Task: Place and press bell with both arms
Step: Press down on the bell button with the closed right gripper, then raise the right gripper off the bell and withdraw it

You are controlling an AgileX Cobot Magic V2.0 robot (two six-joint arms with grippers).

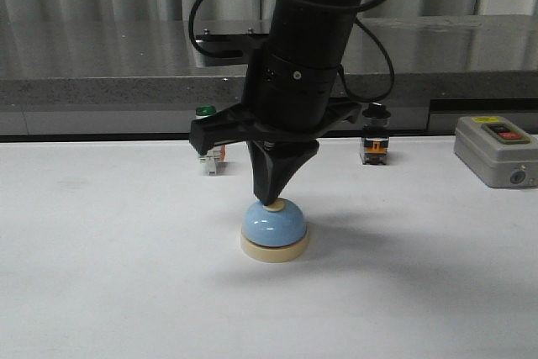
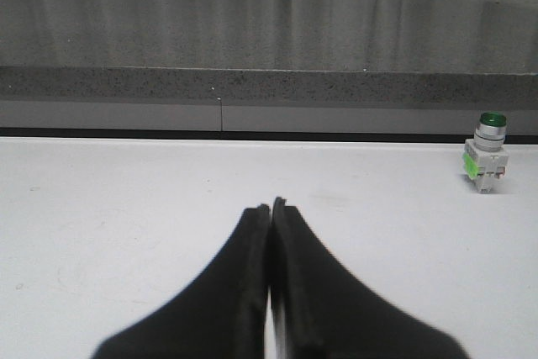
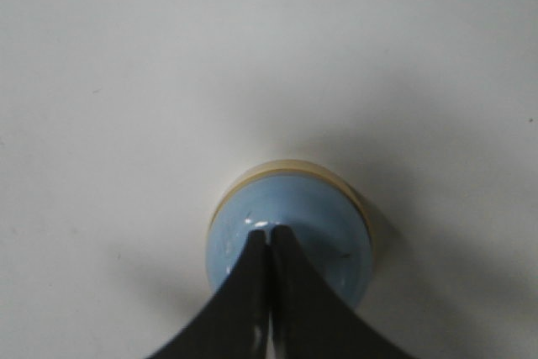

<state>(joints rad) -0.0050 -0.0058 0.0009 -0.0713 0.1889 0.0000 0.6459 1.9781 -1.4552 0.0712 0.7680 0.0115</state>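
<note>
The light-blue dome bell (image 1: 273, 224) with a cream base stands on the white table at the middle. My right gripper (image 1: 271, 199) points straight down, shut, with its tips on the cream button (image 1: 273, 205) on top of the bell. In the right wrist view the shut gripper (image 3: 269, 231) covers the top of the bell (image 3: 315, 216), and the button is hidden. My left gripper (image 2: 271, 205) is shut and empty, well above bare table. It does not show in the front view.
A green-capped white switch (image 1: 208, 153) stands behind the bell to the left and shows in the left wrist view (image 2: 486, 155). A black-capped switch (image 1: 373, 142) stands at the back right. A grey control box (image 1: 498, 150) sits at the far right. A grey ledge (image 1: 101, 81) runs along the back.
</note>
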